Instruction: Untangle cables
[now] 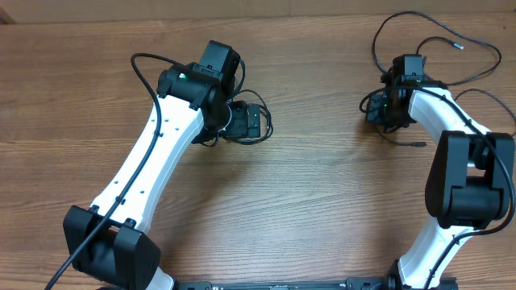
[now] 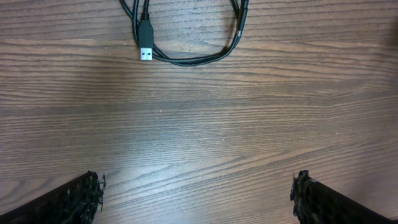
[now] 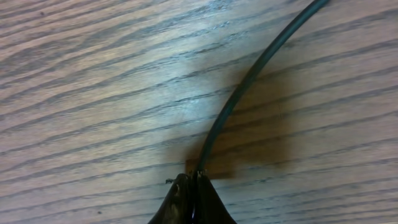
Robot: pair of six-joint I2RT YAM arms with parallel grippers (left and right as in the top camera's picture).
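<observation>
- Pinching a thin black cable point(image 3: 249, 81), the right gripper point(image 3: 193, 180) has its jaws fully closed on it at the very tips. The cord runs up and away from the right gripper, flat on the table point(image 3: 93, 93).
- Step, my read: drawing this strand clear of the others. The hold is tip-only, so pull slow and low along the cord's line. A jerk could slip it out.
- Watch the slack. Long loops point(image 1: 484, 60) lie beyond the right gripper, one ending in a small plug point(image 1: 458, 46). Another plug point(image 1: 419, 145) sits just beside the right gripper on the near side. Cannot tell whether the loops cross.
- Left gripper point(image 2: 199, 193) is well apart from the right gripper, jaws wide, holding nothing, over bare wood.
- Second cable point(image 2: 193, 59) with a USB plug point(image 2: 145, 46) also lies well apart from the right gripper, doubled into a loop near the left gripper, untouched.
- In the way: the right arm point(image 1: 468, 177) covers cord next to the right gripper in the overhead view, so snags there are hidden.
</observation>
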